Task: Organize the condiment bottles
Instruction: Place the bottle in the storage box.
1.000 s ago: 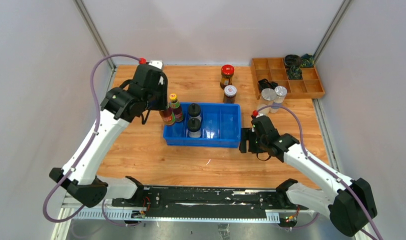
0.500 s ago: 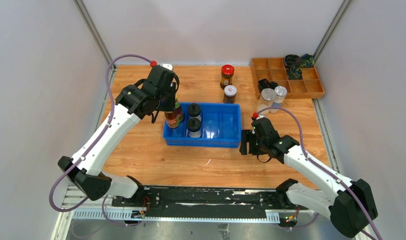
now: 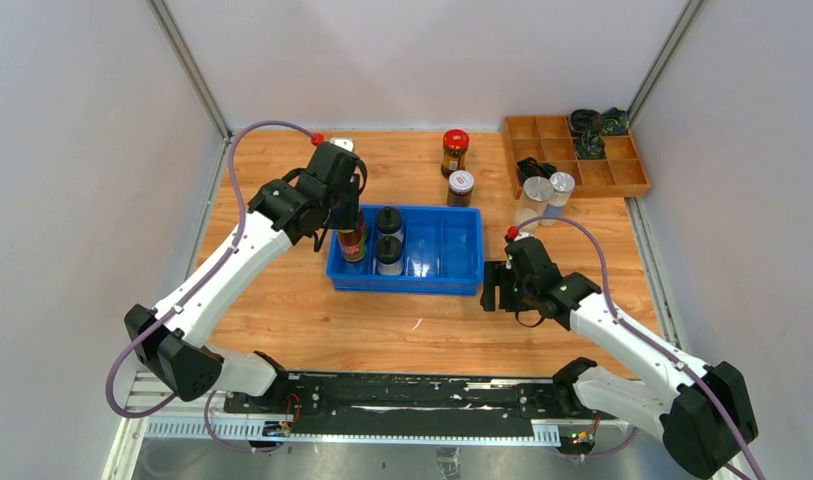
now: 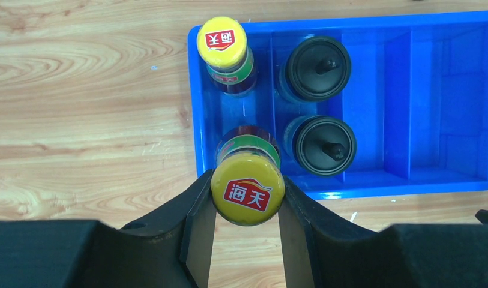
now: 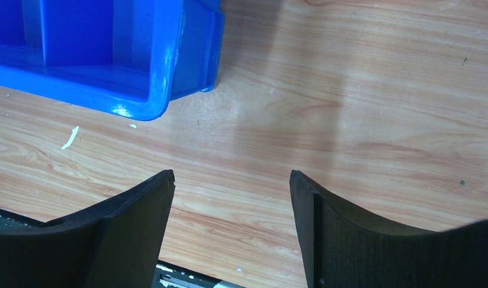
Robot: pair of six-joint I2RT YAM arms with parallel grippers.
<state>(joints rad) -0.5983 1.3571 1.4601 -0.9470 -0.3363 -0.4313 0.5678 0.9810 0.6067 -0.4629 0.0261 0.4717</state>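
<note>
From where I stand, the left gripper has its jaws closed on the cap of a yellow-capped sauce bottle, holding it upright over the near left corner of the blue bin. I cannot tell whether its base is down on the bin floor yet. Just beyond it, in the far left corner, the other yellow-capped bottle already stands, and right beside the pair are the two black-lidded shakers, one behind the other. The right half of the bin is bare. Outside it, on the far side, stand the red-lidded jar and, closer to the bin wall, the white-lidded dark jar. The two silver-lidded jars sit together farther right, against the wooden tray. The right gripper hangs low over the table just off the bin's near right corner, jaws apart with nothing between them. I'd call it roughly halfway: three placed, a fourth about to be released, four jars left.
</note>
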